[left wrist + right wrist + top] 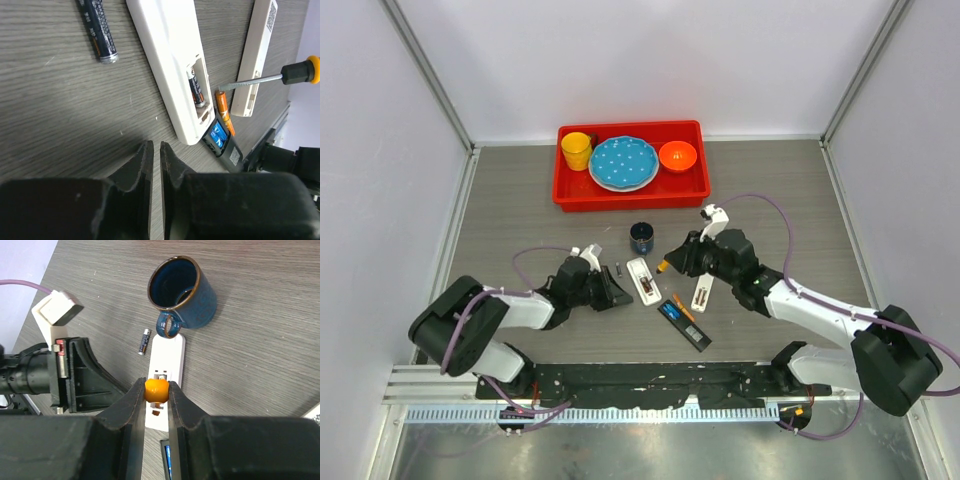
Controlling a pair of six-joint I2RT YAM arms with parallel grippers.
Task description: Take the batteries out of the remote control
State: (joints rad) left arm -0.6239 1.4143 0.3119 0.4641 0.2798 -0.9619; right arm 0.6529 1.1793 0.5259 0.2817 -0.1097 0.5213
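A white remote (643, 280) lies face down with its battery bay open; one dark grey battery (196, 89) sits in the bay. A loose dark battery (619, 268) lies left of the remote and also shows in the left wrist view (98, 30). A long orange object (223, 111) lies beside a dark remote (685, 325) that holds two blue batteries (218, 134). My right gripper (156, 390) is shut on the orange handle of a screwdriver (280, 75), whose tip is at the white remote's bay edge. My left gripper (155, 150) is shut and empty, just left of the white remote (170, 65).
A blue mug (642, 237) stands just beyond the white remote. A second long white piece (701, 293) lies to its right. A red tray (570, 195) at the back holds a yellow cup, a blue plate and an orange bowl.
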